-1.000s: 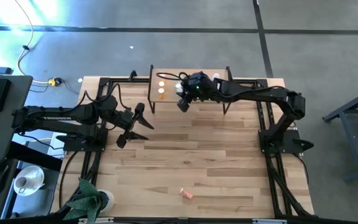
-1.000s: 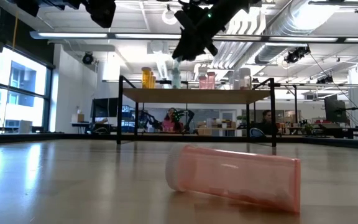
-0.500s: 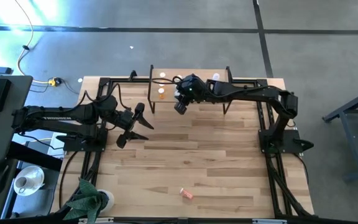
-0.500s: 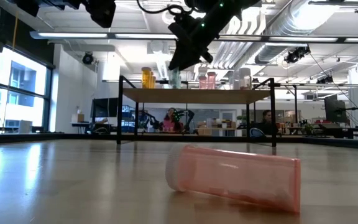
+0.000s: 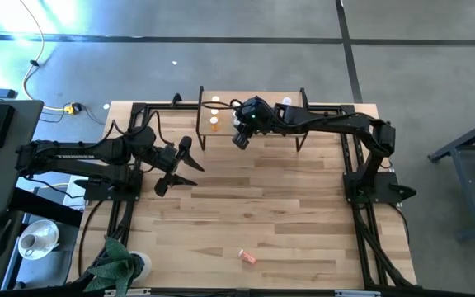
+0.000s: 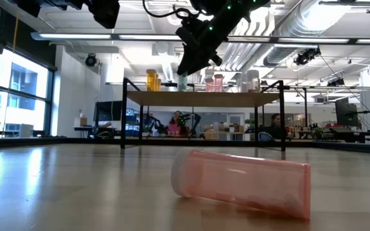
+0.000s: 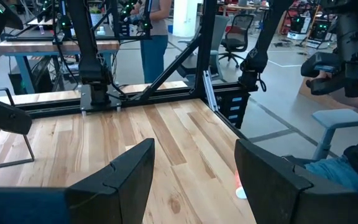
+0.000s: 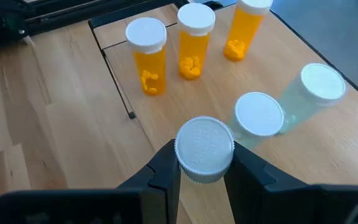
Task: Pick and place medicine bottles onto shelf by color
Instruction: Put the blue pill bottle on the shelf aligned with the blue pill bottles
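Note:
My right gripper [image 5: 239, 138] is over the near left part of the shelf [image 5: 258, 94], shut on a bottle whose white cap [image 8: 204, 148] faces the wrist camera; its body is hidden under the cap. Three orange bottles [image 8: 148, 53] and two pale green bottles [image 8: 260, 118] stand on the shelf top [image 8: 185, 99]. In the low view the gripper [image 6: 186, 66] is just above a pale green bottle [image 6: 182, 81]. A pink bottle [image 5: 246, 256] lies on its side on the table near the front edge. My left gripper [image 5: 180, 165] waits open at the table's left. My right gripper pinches the bottle between its two fingers [image 8: 166, 168], one on each side at the white cap [image 8: 205, 134]. The fingers come from above, pointing down along the bottle. The bottle stands upright in the hold; the cap hides whether its bottom rests on the shelf.
The shelf stands at the table's far edge on thin black legs [image 6: 125, 115]. The pink bottle also fills the low view's foreground [image 6: 243, 181]. Pink and clear bottles [image 6: 214, 82] stand farther right on the shelf. People sit in the room beyond.
My right gripper has gone a little toward the table's left and slightly down over the shelf, staying shut on the bottle.

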`<act>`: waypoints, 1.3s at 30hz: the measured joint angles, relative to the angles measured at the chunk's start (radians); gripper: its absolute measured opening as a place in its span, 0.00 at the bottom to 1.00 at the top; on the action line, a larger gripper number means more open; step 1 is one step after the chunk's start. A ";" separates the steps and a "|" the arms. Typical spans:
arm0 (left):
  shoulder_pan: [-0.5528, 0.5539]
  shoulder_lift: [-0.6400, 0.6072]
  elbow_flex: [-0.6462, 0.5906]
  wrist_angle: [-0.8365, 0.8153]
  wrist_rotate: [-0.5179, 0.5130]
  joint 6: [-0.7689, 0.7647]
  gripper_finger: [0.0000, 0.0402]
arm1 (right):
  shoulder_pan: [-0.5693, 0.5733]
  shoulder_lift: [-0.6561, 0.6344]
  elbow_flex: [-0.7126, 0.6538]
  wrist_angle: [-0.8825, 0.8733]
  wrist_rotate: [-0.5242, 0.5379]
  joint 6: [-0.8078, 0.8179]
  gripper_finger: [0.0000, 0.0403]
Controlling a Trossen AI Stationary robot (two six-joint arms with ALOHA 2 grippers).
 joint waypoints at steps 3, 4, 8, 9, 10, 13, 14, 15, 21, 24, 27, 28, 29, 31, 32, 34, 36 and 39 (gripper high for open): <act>0.000 0.000 0.000 0.000 0.000 0.000 0.53 | 0.000 0.000 0.000 0.000 -0.010 -0.002 0.21; 0.000 0.000 0.000 0.000 0.000 0.000 0.53 | 0.000 0.000 -0.003 0.004 -0.012 -0.002 0.21; 0.000 0.000 0.000 0.000 0.000 0.000 0.53 | 0.000 0.001 -0.012 -0.003 -0.013 0.006 0.21; 0.000 0.000 0.000 0.000 0.000 0.000 0.53 | 0.000 0.001 -0.012 -0.002 -0.013 0.006 0.21; 0.000 0.000 0.000 0.000 0.000 0.000 0.53 | 0.000 0.001 -0.012 -0.001 -0.013 0.006 0.21; 0.000 0.000 0.000 0.000 0.000 0.000 0.53 | 0.000 0.001 -0.012 0.001 -0.013 0.007 0.21; 0.000 0.000 0.000 0.000 0.000 0.000 0.53 | 0.000 0.001 -0.012 0.005 -0.013 0.008 0.21; 0.000 0.000 0.000 0.000 0.000 0.000 0.53 | 0.000 0.001 -0.012 0.006 -0.013 0.008 0.21; 0.000 0.000 0.000 0.000 0.000 0.000 0.53 | 0.000 0.015 -0.012 0.014 -0.041 0.001 0.21; 0.000 0.000 0.000 0.000 0.001 0.000 0.53 | 0.000 0.023 -0.011 0.028 -0.037 -0.010 0.21; 0.000 0.000 0.000 -0.003 0.001 0.000 0.53 | 0.000 0.023 -0.011 0.025 -0.021 -0.010 0.21; 0.000 0.000 0.000 -0.002 0.001 0.000 0.53 | 0.001 0.022 -0.011 0.024 -0.020 -0.005 0.21; 0.000 0.000 0.000 -0.002 0.001 0.000 0.53 | 0.000 0.022 -0.011 0.024 -0.020 0.000 0.21; 0.000 0.000 -0.001 -0.002 0.001 0.000 0.53 | 0.000 0.022 -0.011 0.022 -0.020 0.009 0.22; 0.000 0.000 -0.001 -0.002 0.001 0.000 0.53 | 0.000 0.022 -0.011 0.022 -0.018 0.014 0.23; 0.000 0.000 -0.001 -0.002 0.001 0.000 0.53 | 0.000 0.022 -0.011 0.021 -0.016 0.016 0.25; 0.000 0.000 -0.001 -0.002 0.001 0.000 0.53 | 0.000 0.022 -0.011 0.019 -0.016 0.020 0.27; 0.000 0.000 -0.001 -0.002 0.001 0.000 0.53 | 0.000 0.022 -0.013 0.006 -0.017 0.021 0.30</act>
